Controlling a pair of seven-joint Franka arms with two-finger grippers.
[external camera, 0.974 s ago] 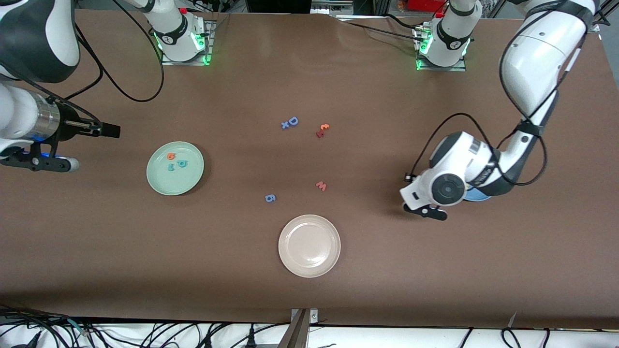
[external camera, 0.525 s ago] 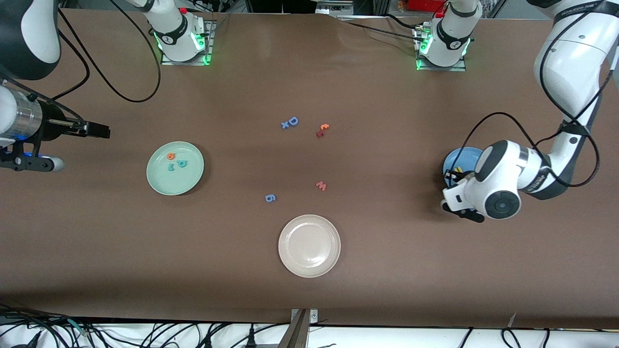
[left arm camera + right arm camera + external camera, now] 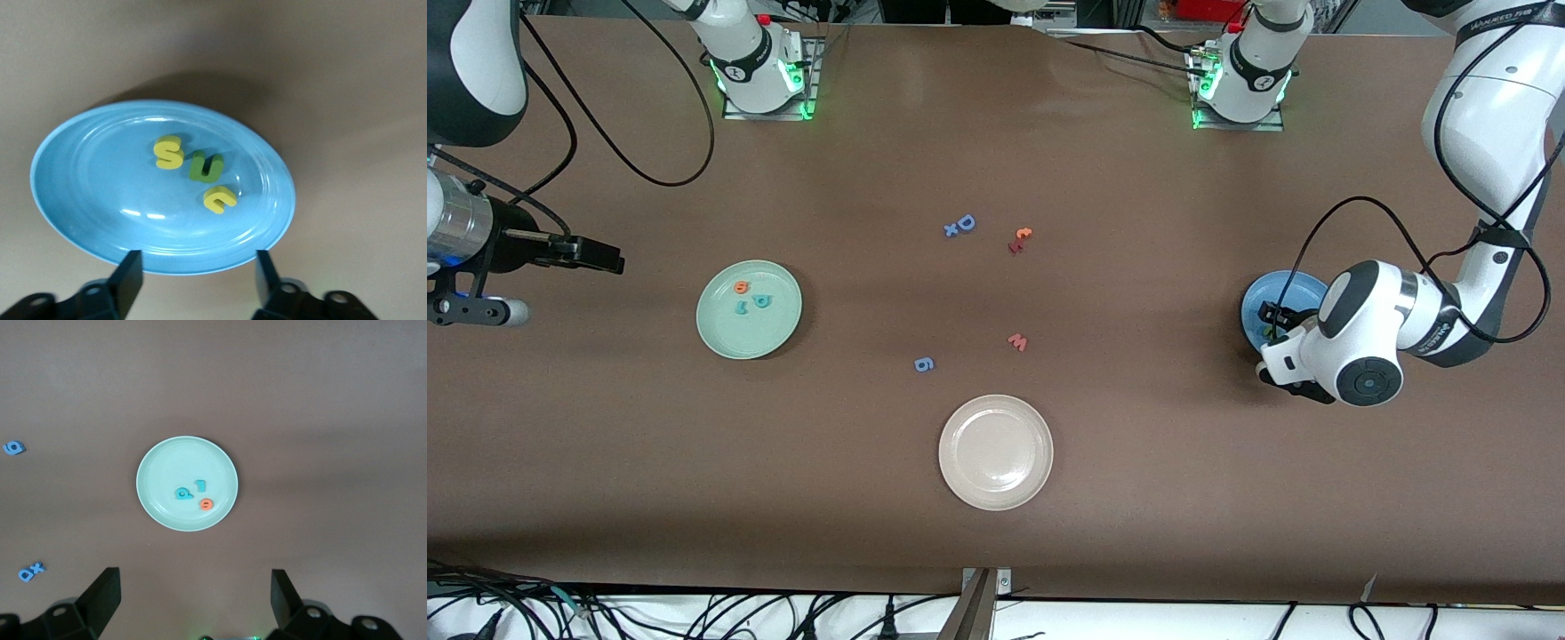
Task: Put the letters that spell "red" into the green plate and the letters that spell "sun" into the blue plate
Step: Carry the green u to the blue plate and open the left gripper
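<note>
The blue plate (image 3: 1282,288) lies at the left arm's end of the table, partly hidden by the left hand. In it lie the yellow s (image 3: 169,152), the green u (image 3: 205,167) and the yellow n (image 3: 219,199), close together on the blue plate (image 3: 87,180). My left gripper (image 3: 1272,320) (image 3: 197,264) hangs open just over the plate's rim, holding nothing. The green plate (image 3: 774,333) (image 3: 160,463) holds the orange e (image 3: 741,287), teal d (image 3: 762,301) and teal r (image 3: 742,308). My right gripper (image 3: 609,258) (image 3: 193,583) waits open in the air beside that plate.
A beige-white plate (image 3: 996,452) sits nearest the front camera at mid-table. Loose letters lie in the middle: a blue g (image 3: 924,364), a pink w (image 3: 1017,341), a blue D with an x (image 3: 960,225) and a small orange and red pair (image 3: 1020,239).
The left gripper moved over the blue plate and opened, letting go of a yellow letter that now lies in the plate. The right arm drew back slightly toward its end of the table.
</note>
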